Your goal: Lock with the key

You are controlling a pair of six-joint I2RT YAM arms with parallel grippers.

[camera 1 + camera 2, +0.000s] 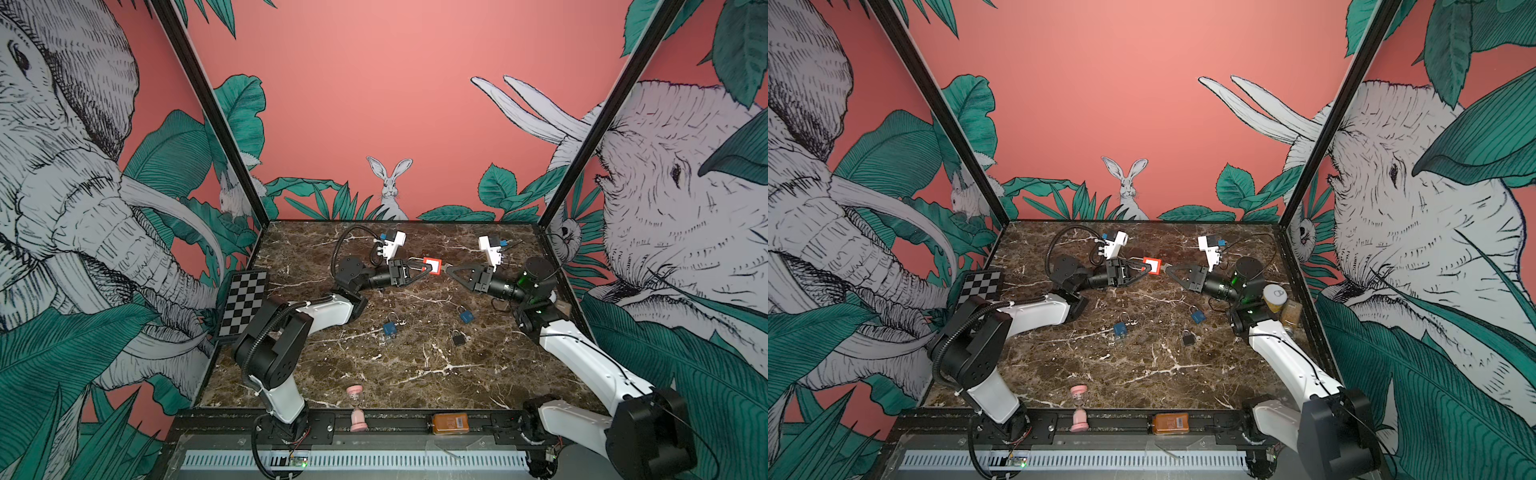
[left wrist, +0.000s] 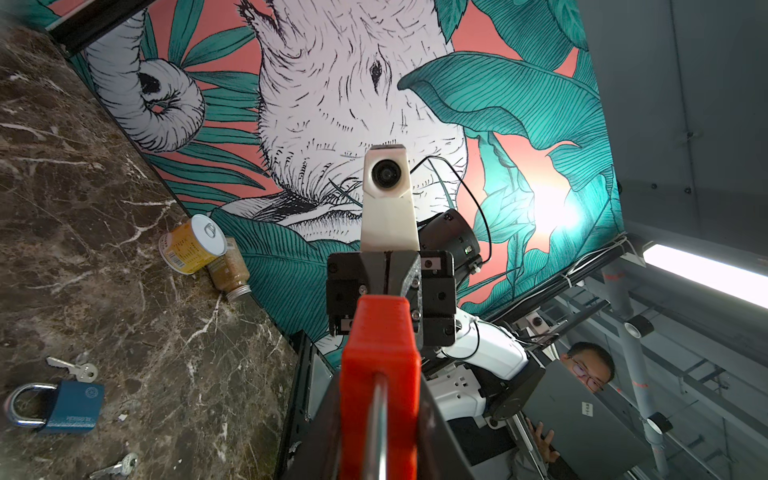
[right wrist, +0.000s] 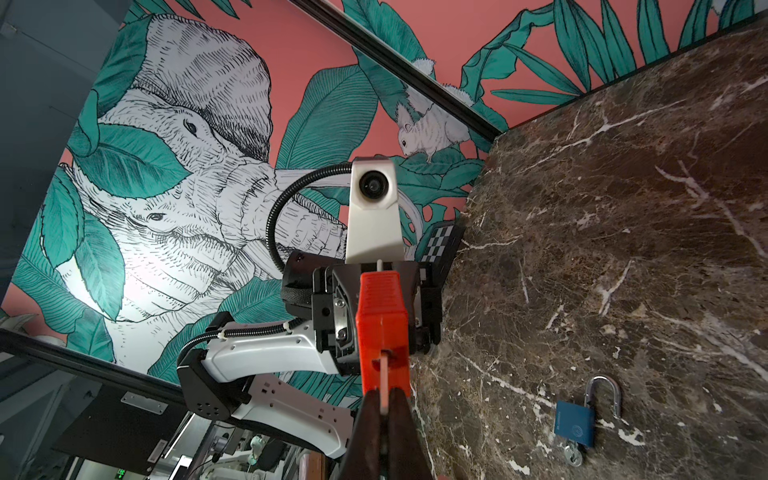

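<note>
A red padlock (image 1: 432, 266) (image 1: 1152, 266) hangs above the far middle of the marble table, held sideways. My left gripper (image 1: 422, 269) (image 2: 380, 386) is shut on it, fingers flanking the red body (image 2: 380, 332), and the steel shackle (image 2: 376, 419) runs back between them. From the right, my right gripper (image 1: 446, 270) (image 3: 384, 395) is shut on the key (image 3: 385, 374). The key's blade reaches into the keyhole on the padlock's end face (image 3: 382, 316). I cannot tell whether the shackle is latched.
Two blue padlocks (image 1: 390, 329) (image 1: 466, 316) and a black one (image 1: 458, 338) lie mid-table with loose keys (image 2: 75, 368). A can (image 1: 1276, 297) and a jar (image 1: 1291, 313) sit by the right wall. A pink hourglass (image 1: 357, 409), an orange box (image 1: 451, 423) and a checkerboard (image 1: 243, 303) line the edges.
</note>
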